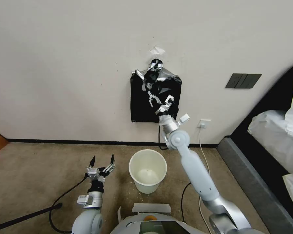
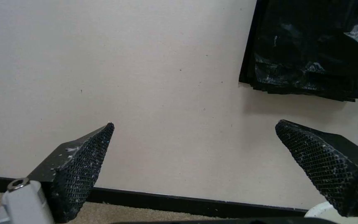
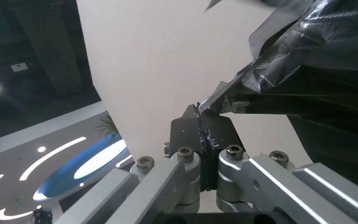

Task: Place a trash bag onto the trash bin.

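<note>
Clamped between the pads of the right gripper point(image 3: 202, 124) is a thin edge of the trash bag point(image 3: 311, 77), held up at the bundle of black bags point(image 1: 143, 104) hanging on the wall. One sheet should be drawn off slowly, outward and down, so the rest are not dragged along. Beside the trash bin point(image 1: 147, 169) on the carpet, the left gripper point(image 1: 102, 160) is held spread and empty.

Bundle of black bags point(image 1: 154, 97) hung on cream wall point(image 1: 62, 65), dark switch plate point(image 1: 243, 81), white socket point(image 1: 203, 123), brown carpet point(image 1: 39, 175)
</note>
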Motion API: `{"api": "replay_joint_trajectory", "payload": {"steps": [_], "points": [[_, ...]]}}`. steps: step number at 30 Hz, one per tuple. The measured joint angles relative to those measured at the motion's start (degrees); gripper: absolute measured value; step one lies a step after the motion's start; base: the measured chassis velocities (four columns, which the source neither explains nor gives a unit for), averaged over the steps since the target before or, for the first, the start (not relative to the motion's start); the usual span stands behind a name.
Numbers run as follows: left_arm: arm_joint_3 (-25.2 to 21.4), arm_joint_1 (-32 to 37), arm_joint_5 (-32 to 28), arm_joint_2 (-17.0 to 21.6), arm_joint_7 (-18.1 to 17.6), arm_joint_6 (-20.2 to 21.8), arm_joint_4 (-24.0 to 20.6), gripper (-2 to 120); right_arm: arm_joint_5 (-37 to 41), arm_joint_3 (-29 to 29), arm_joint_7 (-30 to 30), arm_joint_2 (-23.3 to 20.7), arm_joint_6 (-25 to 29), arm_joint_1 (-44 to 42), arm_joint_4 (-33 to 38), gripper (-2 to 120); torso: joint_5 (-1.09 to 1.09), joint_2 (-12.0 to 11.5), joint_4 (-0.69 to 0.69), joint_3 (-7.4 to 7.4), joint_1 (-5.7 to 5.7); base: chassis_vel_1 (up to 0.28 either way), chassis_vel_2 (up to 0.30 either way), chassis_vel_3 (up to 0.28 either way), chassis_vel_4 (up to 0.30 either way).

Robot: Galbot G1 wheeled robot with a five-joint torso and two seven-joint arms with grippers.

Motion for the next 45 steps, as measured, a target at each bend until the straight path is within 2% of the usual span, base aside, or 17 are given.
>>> {"api": "replay_joint_trajectory", "payload": {"steps": [9, 16, 23, 25, 45], "points": [[0.7, 0.14, -0.02, 0.23, 0.02, -0.03, -1.42, 100, -2.4, -0.02, -0.37, -3.07, 0.0, -7.2, 5.38, 0, 0.0, 0.0, 0.0, 0.0, 0.0, 0.0, 0.0, 0.0, 0.0], [1.76, 0.57, 0.01, 0.14, 0.02, -0.06, -2.32, 100, -5.94, 0.28, -2.46, -7.19, 0.03, -13.36, 10.42, 0, 0.0, 0.0, -0.01, 0.0, 0.0, 0.0, 0.0, 0.0, 0.0], [1.99, 0.89, 0.01, 0.3, 0.02, -0.09, -2.98, 100, -8.76, 0.37, -4.05, -8.53, 0.05, -16.56, 12.76, 0, 0.0, 0.0, 0.0, 0.0, 0.0, 0.0, 0.0, 0.0, 0.0], [2.24, 1.56, 0.05, 0.4, 0.05, -0.29, -3.61, 100, -11.16, 0.38, -5.8, -9.41, 0.24, -19.81, 14.2, 0, 0.0, 0.0, 0.0, 0.0, 0.0, 0.0, 0.0, 0.0, 0.0], [2.68, 2.38, 0.06, 1.01, 0.08, -0.32, -5.32, 100, -15.21, 0.65, -10.35, -10.23, 0.76, -25.69, 16.75, 0, 0.0, 0.0, 0.0, 0.0, 0.0, 0.0, 0.0, 0.0, 0.0]]}}
